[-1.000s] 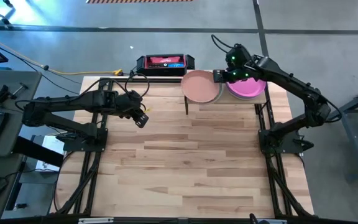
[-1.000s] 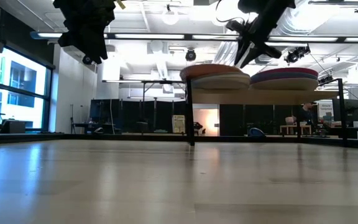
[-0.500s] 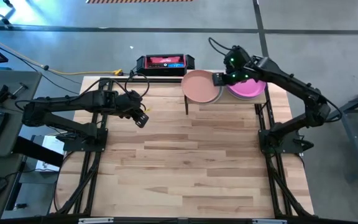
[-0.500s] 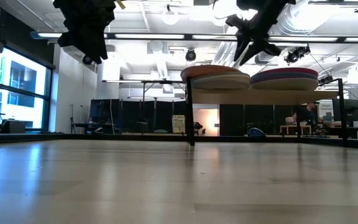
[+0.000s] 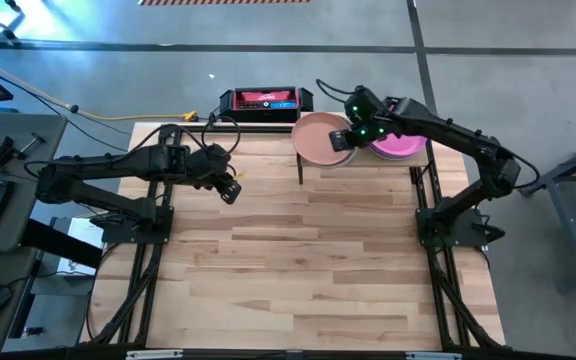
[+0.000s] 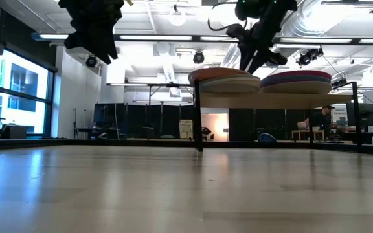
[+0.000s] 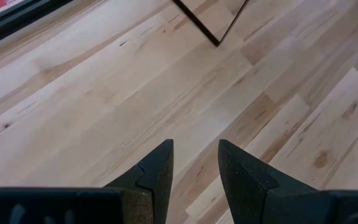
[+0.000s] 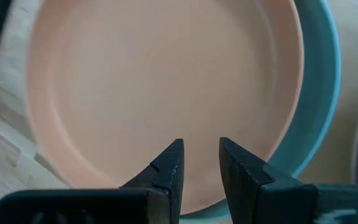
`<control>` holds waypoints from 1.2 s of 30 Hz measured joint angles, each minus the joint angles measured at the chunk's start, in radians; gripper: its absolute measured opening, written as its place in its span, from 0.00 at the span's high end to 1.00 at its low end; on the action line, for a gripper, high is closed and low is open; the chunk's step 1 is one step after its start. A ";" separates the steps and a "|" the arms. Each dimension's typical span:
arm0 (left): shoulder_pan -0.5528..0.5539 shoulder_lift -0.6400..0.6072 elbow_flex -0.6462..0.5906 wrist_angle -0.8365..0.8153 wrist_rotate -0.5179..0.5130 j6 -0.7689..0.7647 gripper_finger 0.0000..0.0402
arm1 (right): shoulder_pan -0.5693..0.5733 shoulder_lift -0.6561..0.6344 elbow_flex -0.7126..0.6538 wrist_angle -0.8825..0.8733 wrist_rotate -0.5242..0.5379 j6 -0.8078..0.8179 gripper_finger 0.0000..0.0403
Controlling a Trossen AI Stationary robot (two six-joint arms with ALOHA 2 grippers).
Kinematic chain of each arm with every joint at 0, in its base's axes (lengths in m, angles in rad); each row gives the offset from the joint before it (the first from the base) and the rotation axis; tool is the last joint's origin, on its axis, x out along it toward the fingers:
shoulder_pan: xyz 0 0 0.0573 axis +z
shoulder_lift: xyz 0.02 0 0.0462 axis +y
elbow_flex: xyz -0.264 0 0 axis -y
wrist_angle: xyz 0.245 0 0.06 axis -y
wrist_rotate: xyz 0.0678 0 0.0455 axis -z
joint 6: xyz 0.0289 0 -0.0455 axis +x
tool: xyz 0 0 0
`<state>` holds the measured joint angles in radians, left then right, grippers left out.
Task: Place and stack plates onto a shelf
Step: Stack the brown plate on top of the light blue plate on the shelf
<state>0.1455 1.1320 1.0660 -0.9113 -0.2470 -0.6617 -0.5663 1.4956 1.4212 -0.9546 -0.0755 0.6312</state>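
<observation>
Leftward now, the right gripper (image 5: 340,141) has swung over the peach plate (image 5: 320,139), fingers slightly apart and empty. That plate tops a stack on the shelf (image 6: 272,100), beside the pink plate (image 5: 398,146). Left gripper (image 5: 228,189) hangs parted above the table (image 5: 308,260).

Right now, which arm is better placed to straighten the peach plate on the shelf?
The right one. Its hand hangs directly over the peach plate on the shelf, fingers apart and empty. The left hand waits over bare tabletop, well off the shelf.
</observation>
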 joint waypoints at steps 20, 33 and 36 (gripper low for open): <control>0.000 0.000 0.000 -0.002 0.000 0.000 0.71 | -0.041 0.032 0.000 -0.064 0.113 0.007 0.80; 0.000 0.000 0.000 -0.003 0.001 0.000 0.71 | -0.077 0.032 0.000 -0.044 0.152 -0.004 0.80; 0.000 0.000 0.000 -0.003 0.001 0.000 0.71 | -0.075 0.029 0.000 -0.020 0.105 -0.015 0.80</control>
<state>0.1455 1.1323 1.0660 -0.9138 -0.2462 -0.6617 -0.6413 1.5245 1.4212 -0.9747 0.0299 0.6158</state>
